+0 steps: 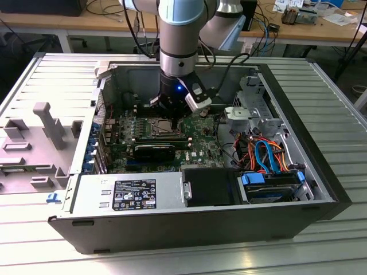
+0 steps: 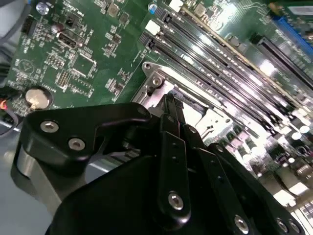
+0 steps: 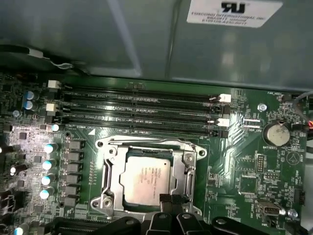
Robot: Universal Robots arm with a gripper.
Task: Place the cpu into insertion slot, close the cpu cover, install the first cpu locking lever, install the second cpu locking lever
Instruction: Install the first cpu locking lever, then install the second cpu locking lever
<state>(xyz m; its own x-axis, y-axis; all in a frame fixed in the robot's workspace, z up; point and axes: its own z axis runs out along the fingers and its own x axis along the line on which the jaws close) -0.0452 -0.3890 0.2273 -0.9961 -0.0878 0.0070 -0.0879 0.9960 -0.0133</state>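
The cpu [image 3: 145,180], a square chip with a silvery top, lies flat in the insertion slot [image 3: 100,201] on the green motherboard. The cpu cover [image 3: 188,172], a grey metal frame, lies down around the chip. In the exterior view the arm reaches down into the open computer case, and my gripper [image 1: 174,117] hangs just over the cpu [image 1: 162,127]. In both wrist views the black fingers [image 2: 169,112] are pressed together. My gripper's tip [image 3: 167,199] sits at the edge of the socket frame [image 2: 154,81]. Nothing lies between the tips.
Long black memory slots [image 3: 142,110] run beside the socket toward the case wall. A coin battery [image 3: 276,132] sits on the board. A black card [image 1: 155,150], the power supply [image 1: 132,195] and a drive bay with blue and orange cables [image 1: 269,154] crowd the case. Grey fixtures [image 1: 49,126] stand outside it.
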